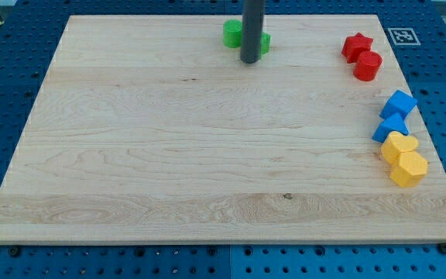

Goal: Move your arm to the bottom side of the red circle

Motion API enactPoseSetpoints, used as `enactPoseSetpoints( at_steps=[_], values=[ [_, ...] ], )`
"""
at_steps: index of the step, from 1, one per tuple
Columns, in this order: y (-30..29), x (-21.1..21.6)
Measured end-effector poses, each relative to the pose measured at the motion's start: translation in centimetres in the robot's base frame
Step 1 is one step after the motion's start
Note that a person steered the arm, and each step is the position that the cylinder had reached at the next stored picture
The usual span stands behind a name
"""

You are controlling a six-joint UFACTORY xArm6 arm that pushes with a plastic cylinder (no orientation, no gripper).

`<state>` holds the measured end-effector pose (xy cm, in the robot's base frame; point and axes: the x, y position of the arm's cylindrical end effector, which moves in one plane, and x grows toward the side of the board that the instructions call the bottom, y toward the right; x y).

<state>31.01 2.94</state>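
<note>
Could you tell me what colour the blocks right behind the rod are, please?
Green: the two blocks at the view's top, partly hidden behind the rod, my tip just below them. Only the camera view shows them.

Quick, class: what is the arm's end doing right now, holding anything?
My tip: no gripper, holds nothing; it sits between the green blocks, far left of the red circle.

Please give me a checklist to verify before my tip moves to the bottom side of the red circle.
1. My tip visible, at the view's top between the green blocks: ok.
2. Red circle located at the view's right: ok.
3. Spot below the circle free: ok.
4. Red star touching the circle, needs care: not ok.
5. Blue blocks off the direct path: ok.
</note>
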Motion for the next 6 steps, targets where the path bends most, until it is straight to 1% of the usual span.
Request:
enactPoseSetpoints(
  at_steps=[1,2,6],
  values=[
    [-0.7,1.0],
    [2.9,3.0],
    [21.9,7.2]
  ],
)
